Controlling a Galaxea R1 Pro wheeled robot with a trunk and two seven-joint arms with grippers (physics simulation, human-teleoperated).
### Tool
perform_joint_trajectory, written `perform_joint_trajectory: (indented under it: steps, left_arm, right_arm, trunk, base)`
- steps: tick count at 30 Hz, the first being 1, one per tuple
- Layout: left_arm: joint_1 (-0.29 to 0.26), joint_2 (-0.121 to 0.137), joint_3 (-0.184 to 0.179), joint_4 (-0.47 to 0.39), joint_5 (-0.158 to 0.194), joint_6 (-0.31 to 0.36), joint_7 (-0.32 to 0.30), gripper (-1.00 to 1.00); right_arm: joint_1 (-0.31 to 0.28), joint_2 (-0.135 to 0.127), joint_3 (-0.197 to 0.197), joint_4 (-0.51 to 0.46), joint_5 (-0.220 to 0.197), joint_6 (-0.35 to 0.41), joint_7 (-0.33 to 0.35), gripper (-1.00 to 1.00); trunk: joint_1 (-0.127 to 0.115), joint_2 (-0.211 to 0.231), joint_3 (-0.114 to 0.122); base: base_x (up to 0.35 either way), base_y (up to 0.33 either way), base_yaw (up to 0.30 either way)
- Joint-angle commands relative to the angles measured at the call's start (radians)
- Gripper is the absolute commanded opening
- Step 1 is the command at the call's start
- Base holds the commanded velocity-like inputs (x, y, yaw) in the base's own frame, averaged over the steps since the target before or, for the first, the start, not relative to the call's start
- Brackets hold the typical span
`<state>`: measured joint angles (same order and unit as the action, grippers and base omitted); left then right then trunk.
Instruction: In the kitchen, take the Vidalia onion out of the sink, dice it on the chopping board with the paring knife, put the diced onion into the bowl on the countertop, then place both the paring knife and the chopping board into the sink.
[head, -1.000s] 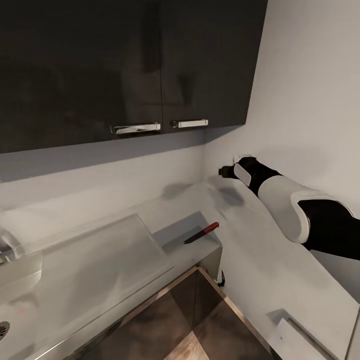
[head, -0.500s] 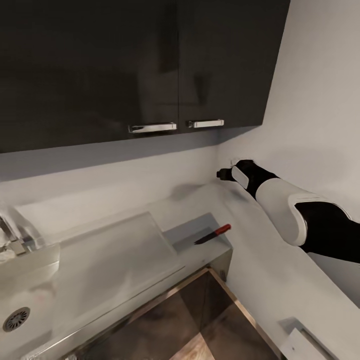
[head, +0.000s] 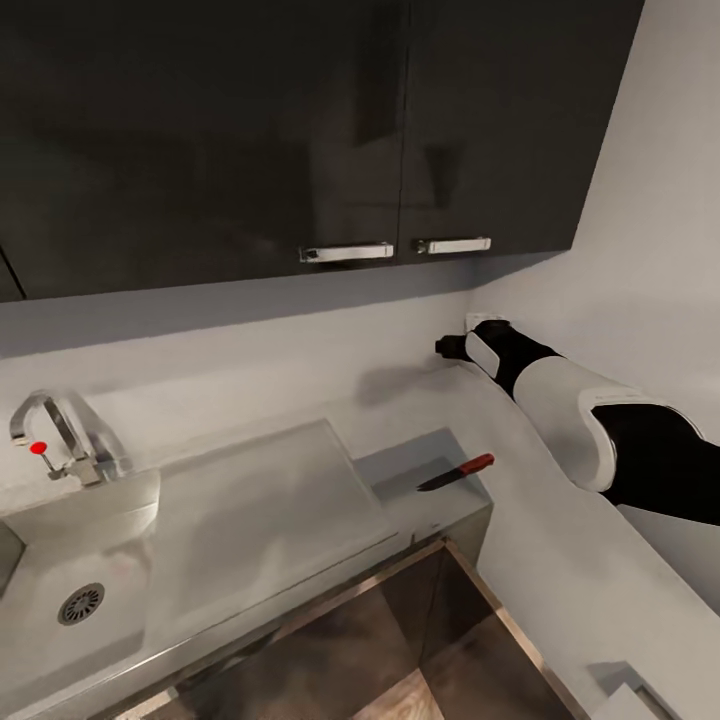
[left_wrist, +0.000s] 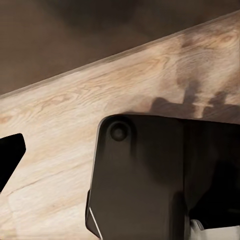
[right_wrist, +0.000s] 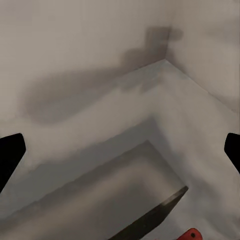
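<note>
Paring knife (head: 456, 473) flat on the countertop (head: 540, 540) beside the sink (head: 80, 570) drainboard, probably light, stiff, sharp: best pinched by its handle; right gripper (right_wrist: 120, 145) spread wide above, left unclear.

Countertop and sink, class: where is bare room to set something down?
Free: the drainboard between the tap and the paring knife, and the countertop along the right wall. Tighter: the corner beside the right arm.

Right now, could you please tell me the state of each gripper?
Left gripper: cannot be told; one dark fingertip shows over the wood floor.
Right gripper: open, holding nothing, above the paring knife.
</note>
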<state>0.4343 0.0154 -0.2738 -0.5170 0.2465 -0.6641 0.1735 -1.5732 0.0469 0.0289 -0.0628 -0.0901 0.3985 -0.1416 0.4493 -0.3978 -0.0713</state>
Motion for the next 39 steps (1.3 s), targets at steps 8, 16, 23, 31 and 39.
perform_joint_trajectory:
  steps: [8,16,23,31,39]
  left_arm:
    - [0.0,0.002,-0.008,-0.001,0.008,0.001,0.006,1.0]
    - [0.0,0.002,-0.008,0.01,0.008,0.001,0.006,1.0]
    - [0.0,0.002,-0.008,0.011,0.008,0.001,0.006,1.0]
    - [0.0,0.002,-0.008,0.011,0.008,0.001,0.006,1.0]
    - [0.0,0.002,-0.008,0.011,0.008,0.001,0.006,1.0]
  right_arm:
    - [0.0,-0.006,0.002,-0.002,-0.007,0.0,-0.006,1.0]
    - [0.017,-0.021,0.001,-0.002,-0.007,-0.001,-0.006,1.0]
    - [0.02,-0.029,0.0,-0.002,-0.006,-0.003,-0.007,1.0]
    - [0.021,-0.043,0.002,-0.002,-0.005,-0.021,-0.007,1.0]
    - [0.021,-0.045,0.002,-0.001,-0.004,-0.052,-0.008,1.0]
  trunk:
    - [0.001,-0.002,-0.014]
    - [0.001,-0.002,-0.026]
    - [0.001,-0.002,-0.037]
    - [0.001,-0.002,-0.05]
    - [0.001,-0.002,-0.063]
  base:
    - [0.0,0.0,0.005]
    - [0.0,0.0,0.0]
    - [0.0,0.0,0.0]
    - [0.0,0.0,0.0]
    - [0.0,0.0,0.0]
